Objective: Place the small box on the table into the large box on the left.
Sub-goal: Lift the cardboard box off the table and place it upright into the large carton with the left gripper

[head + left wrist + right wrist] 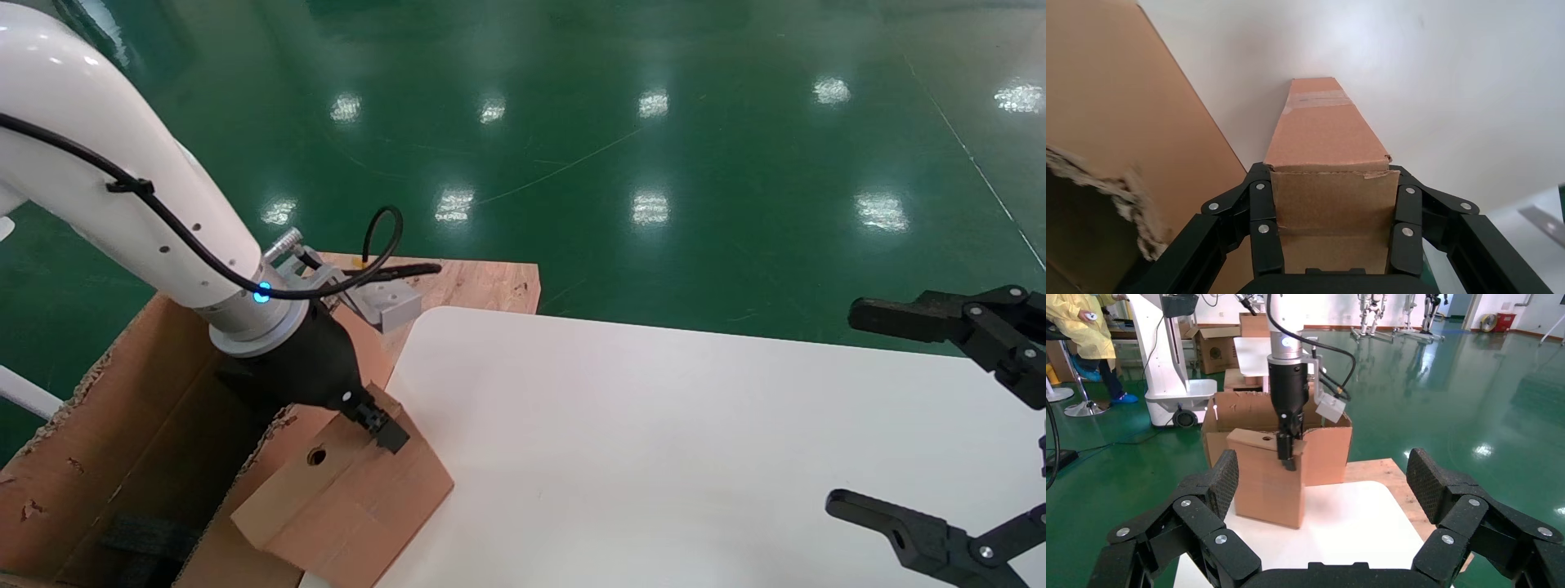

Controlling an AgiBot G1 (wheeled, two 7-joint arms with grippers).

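While clamped across its top end by the left gripper [384,425], the small box [343,498] stands at the near left edge of the table [654,425], just beside the wall of the large box [106,425]; cannot tell whether the bottom touches the tabletop or hangs just off it. Fingers [1266,229] pressed flat against two opposite faces, jaws closed on the carton. Looks light and probably empty, stiff along the folded edges but liable to dent in the middle of a panel, so best held near the top rim where the flaps brace the walls, as now. Plain cardboard, not slippery; a modest squeeze should do. Tall shape likely to swing under a one-ended hold. Right gripper [940,425] parked over the table's right side, jaws spread wide, holding nothing.
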